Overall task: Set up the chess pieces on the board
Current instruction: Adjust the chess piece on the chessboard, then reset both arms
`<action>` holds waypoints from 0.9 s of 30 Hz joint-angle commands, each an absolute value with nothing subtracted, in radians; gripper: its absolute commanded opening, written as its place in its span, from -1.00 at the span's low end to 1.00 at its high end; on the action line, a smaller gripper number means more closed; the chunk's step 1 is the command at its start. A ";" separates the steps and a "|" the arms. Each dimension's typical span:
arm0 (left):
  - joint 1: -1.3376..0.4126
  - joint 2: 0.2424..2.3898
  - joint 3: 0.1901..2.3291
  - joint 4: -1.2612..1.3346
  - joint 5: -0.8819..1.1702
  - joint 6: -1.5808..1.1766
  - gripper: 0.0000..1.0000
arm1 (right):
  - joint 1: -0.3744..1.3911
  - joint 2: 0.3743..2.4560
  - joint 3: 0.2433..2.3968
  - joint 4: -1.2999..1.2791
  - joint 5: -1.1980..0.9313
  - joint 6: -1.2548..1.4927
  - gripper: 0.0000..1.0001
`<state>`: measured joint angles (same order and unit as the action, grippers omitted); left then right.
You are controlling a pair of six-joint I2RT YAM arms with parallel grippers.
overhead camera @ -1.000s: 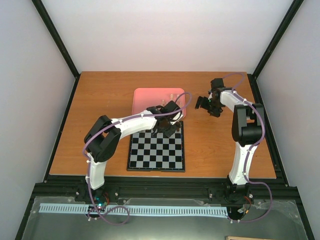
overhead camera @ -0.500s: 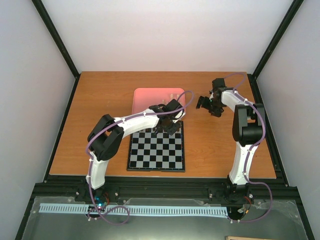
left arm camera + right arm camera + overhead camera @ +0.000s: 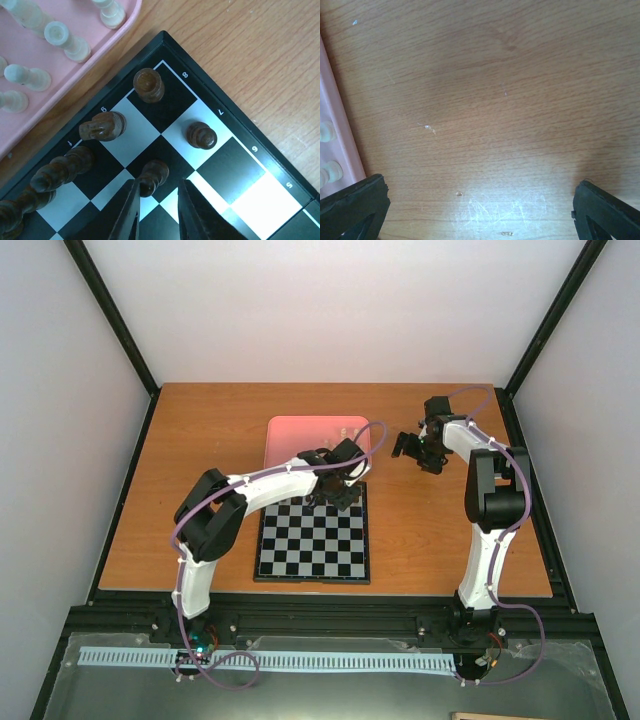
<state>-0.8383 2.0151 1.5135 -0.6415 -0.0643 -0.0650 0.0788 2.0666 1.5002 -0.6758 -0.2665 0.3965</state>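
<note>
The left gripper hangs over the far right corner of the board, which lies flat on the wooden table with its far edge just beside the pink tray. In the left wrist view its two fingers stand on both sides of a dark pawn. The jaws are a little apart, and a thin gap shows between the pawn and the finger on the right of that picture, so the left gripper is slightly open and does not squeeze the pawn. On the other side I cannot tell if the finger touches it. The pawn is upright on the board, near the corner; its foot shows beside its own head. A dark rook stands on the black corner square beside the number 8. A dark knight is on the white square next to it, and a second dark pawn is on the white square in the row marked 7. Two taller dark pieces follow along the edge row towards the lower left. Several cream pieces are inside the pink tray, standing upright. The right gripper is well apart from the board, to the right of the tray. In its own view the right gripper has the jaws spread wide over bare table and holds nothing; the tray rim and two cream pieces show at the left border.
</note>
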 commanded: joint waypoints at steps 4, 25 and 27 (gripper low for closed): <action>-0.847 1.982 1.540 -0.665 -0.098 -0.066 -0.30 | 0.072 2.066 1.495 -0.661 -0.267 0.389 1.00; -0.832 1.856 1.779 -0.778 -0.136 -0.057 0.85 | 0.072 1.978 1.504 -0.681 -0.219 0.397 1.00; -0.826 1.855 1.815 -0.787 -0.140 -0.062 0.99 | 0.072 1.955 1.506 -0.684 -0.201 0.401 1.00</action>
